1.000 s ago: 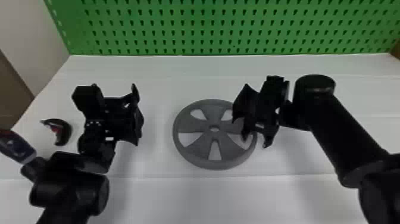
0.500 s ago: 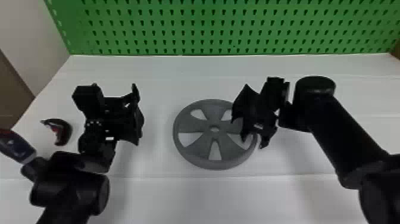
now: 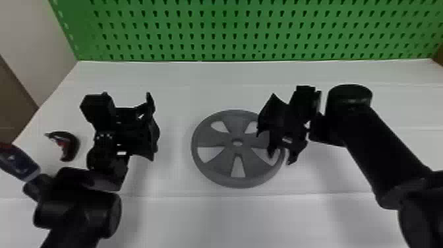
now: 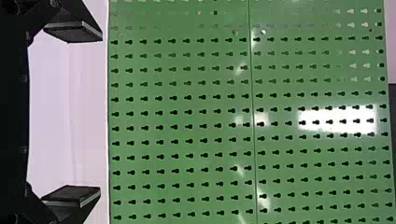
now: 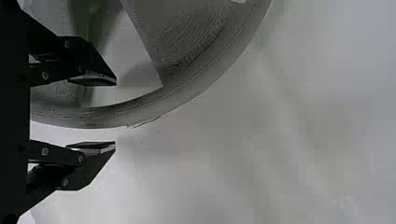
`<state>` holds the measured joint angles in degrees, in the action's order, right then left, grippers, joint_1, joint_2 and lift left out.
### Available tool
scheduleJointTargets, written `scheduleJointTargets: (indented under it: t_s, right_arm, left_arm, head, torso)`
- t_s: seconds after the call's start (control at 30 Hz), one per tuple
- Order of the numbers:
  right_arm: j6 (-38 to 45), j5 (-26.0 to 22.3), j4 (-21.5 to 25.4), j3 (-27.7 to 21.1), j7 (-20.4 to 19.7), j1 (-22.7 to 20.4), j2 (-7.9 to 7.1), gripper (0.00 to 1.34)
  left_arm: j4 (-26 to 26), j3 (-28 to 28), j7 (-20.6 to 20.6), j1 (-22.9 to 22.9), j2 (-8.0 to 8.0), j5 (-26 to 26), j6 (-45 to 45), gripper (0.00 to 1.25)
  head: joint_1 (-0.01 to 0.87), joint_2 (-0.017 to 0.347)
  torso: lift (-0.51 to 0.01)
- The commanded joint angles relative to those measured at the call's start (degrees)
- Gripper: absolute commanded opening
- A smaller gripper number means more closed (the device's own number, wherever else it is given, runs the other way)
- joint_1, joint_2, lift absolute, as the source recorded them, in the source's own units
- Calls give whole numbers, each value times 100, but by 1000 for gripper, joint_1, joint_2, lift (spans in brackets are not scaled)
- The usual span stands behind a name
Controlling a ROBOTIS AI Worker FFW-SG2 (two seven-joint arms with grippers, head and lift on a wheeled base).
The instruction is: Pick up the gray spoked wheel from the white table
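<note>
Our right tool is closing, fingers partly shut with nothing clasped yet, over right side of gray spoked wheel; in right wrist view we see wheel's rim across gap between fingers; wheel lies flat on white surface, between our two tools; our left tool hangs over left part of surface, fingers wide apart, empty; beyond it, curved black-and-red item; farther left, blue-and-red item; behind surface stands green pegboard.
</note>
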<state>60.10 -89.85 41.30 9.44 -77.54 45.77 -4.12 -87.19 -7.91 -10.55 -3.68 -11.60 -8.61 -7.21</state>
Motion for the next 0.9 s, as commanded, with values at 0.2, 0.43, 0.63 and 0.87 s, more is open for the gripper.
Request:
scheduleJointTargets:
  t_s: [0.2,0.43,0.63,0.87]
  right_arm:
    - [37,91,1,50,2,11,7,400]
    - [99,108,1,129,2,29,7,331]
    - [116,126,10,208,2,37,25,316]
    - [160,188,18,216,2,55,25,316]
  left_arm:
    - [0,0,0,-2,0,0,0,1121]
    - [0,-9,0,7,0,0,0,1121]
    - [0,-9,0,7,0,0,0,1121]
    - [0,0,0,7,0,0,0,1121]
  head:
    - [806,44]
    - [806,44]
    - [806,44]
    - [806,44]
  torso:
    - [-98]
    - [-98]
    - [-98]
    - [-98]
